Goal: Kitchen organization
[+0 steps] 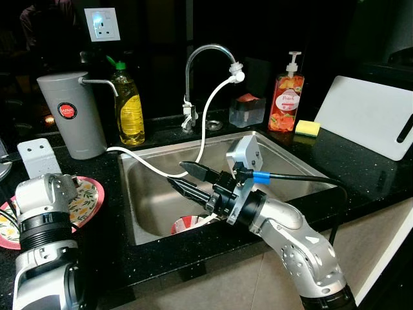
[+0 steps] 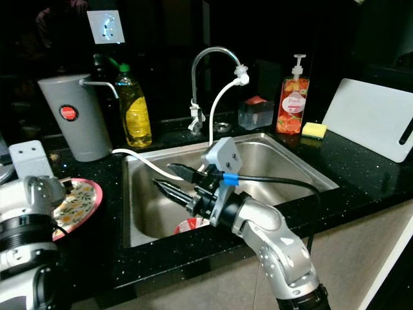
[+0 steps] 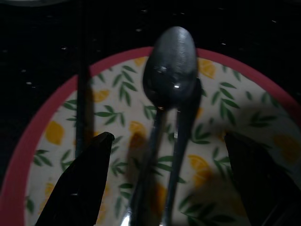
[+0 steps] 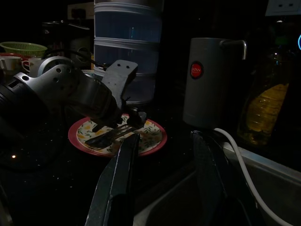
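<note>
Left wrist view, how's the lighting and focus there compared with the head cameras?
Left wrist view: dim, the spoon soft-focused with a small highlight, casting a shadow on the lemon-patterned plate. Left eye view: brightly lit sink with glare, dark background.

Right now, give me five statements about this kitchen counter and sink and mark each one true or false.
1. The right hand hangs over the sink with its fingers apart. True.
2. The spoon lies on a plain white plate. False: the plate has a red rim and a lemon-and-leaf pattern.
3. The left hand is shut on the spoon. False: its fingers stand apart, either side of it.
4. A white cutting board leans at the counter's right end. True.
5. The yellow sponge sits in the sink. False: it is on the counter, beside the soap dispenser.
</note>
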